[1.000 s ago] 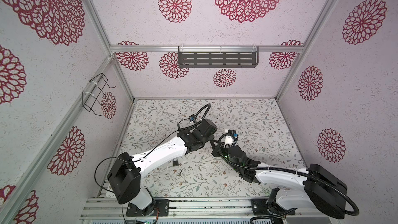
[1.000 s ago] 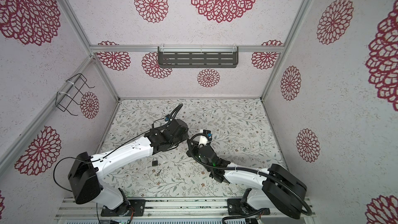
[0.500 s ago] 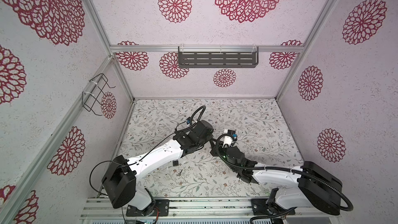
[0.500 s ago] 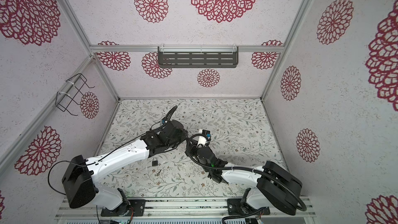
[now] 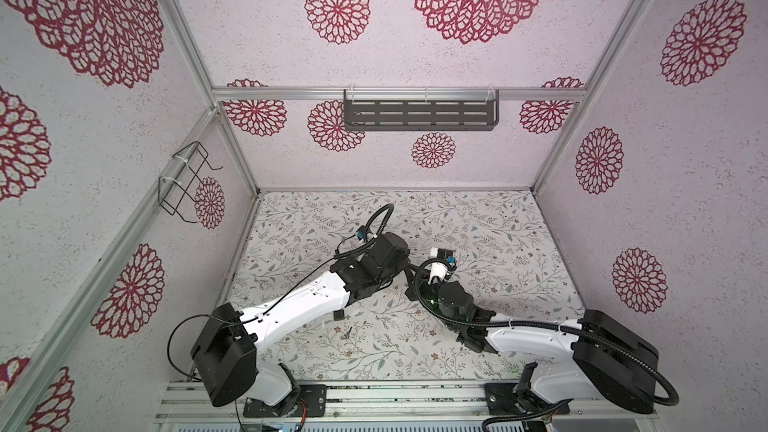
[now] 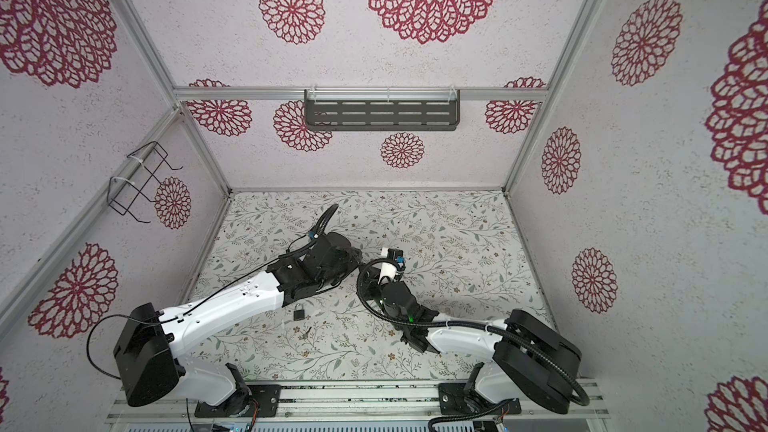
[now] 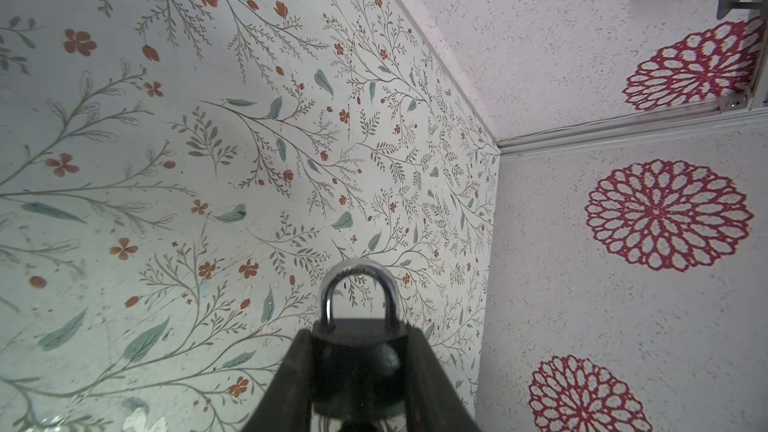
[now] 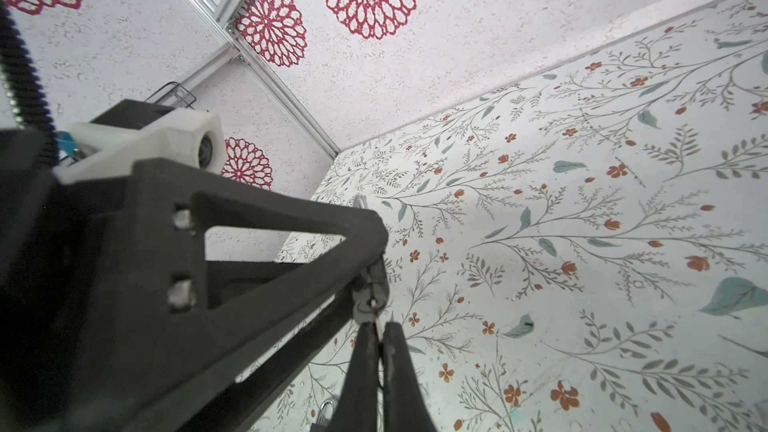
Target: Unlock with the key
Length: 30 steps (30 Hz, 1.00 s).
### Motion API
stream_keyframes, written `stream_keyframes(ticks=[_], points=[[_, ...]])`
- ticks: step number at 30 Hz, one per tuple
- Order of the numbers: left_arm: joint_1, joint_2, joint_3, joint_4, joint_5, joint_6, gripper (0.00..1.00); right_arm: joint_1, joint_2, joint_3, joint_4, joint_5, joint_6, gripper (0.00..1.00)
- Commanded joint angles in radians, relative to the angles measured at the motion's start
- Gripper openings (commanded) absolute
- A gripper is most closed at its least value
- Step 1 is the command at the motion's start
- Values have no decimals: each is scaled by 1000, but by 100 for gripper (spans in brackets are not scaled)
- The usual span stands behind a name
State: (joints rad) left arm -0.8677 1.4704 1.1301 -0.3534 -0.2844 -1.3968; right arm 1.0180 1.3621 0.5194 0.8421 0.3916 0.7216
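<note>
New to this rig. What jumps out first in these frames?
Mid-table, the left claw grips a black padlock, shackle closed. The right claw pinches a key right at the padlock's base. A second padlock lies on the mat beside the left arm.
</note>
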Motion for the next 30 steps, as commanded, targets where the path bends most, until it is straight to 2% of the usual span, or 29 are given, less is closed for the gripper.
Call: stream_keyframes(ticks=[1,3,7,11,17,23,30], points=[[-23,-19,8,-27,38,27,0,1,-41,22,135,-56,-18,7],[-15,-18,14,-29,20,44,0,1,-50,9,127,-76,-37,15],[10,-23,29,-58,-6,69,0,1,-75,-32,111,-74,-11,23],[24,-40,29,-74,-32,82,0,1,-101,-62,120,-95,-4,26],[27,-59,20,-72,-41,82,0,-12,-102,-45,59,-107,55,27],[26,-65,14,-56,-29,77,0,-51,-78,-17,38,-182,146,25],[21,-61,13,-48,-28,76,0,-59,-64,23,18,-226,130,22]])
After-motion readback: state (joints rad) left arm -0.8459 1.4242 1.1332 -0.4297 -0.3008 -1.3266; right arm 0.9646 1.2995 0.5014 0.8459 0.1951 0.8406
